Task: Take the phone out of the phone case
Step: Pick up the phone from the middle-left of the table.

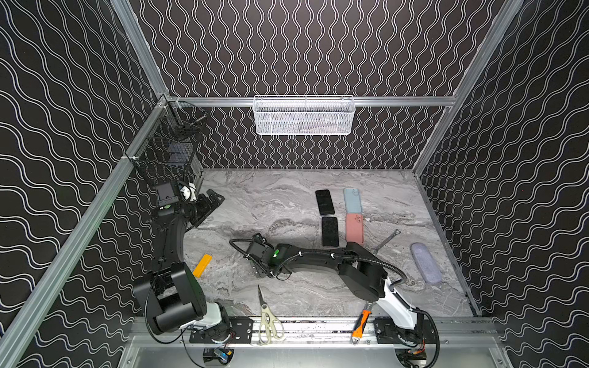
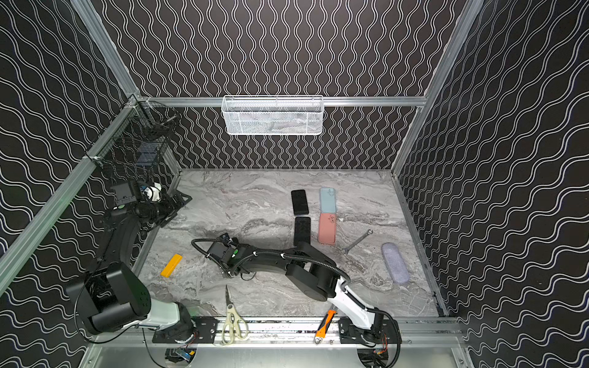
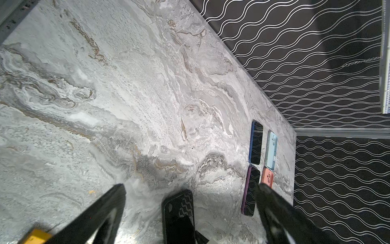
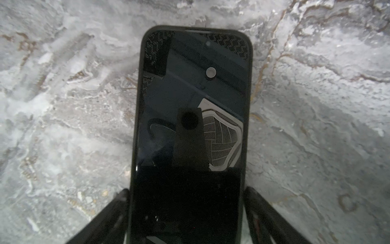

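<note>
One black case (image 4: 249, 88) holds its phone (image 4: 190, 84); right fingers (image 4: 111, 215) flank it, grip unclear; left fingers (image 3: 101, 215) wide, empty.

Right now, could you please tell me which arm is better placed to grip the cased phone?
The right arm. The right claw straddles the phone lying on the table, a finger at each long edge. The left claw hangs open, raised and well away from it.

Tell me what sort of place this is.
Probably a lab robot test cell, not a home: an aluminium frame with wavy-patterned walls encloses a marble-print tabletop, and the left arm and right arm are bolted to its front rail.
</note>
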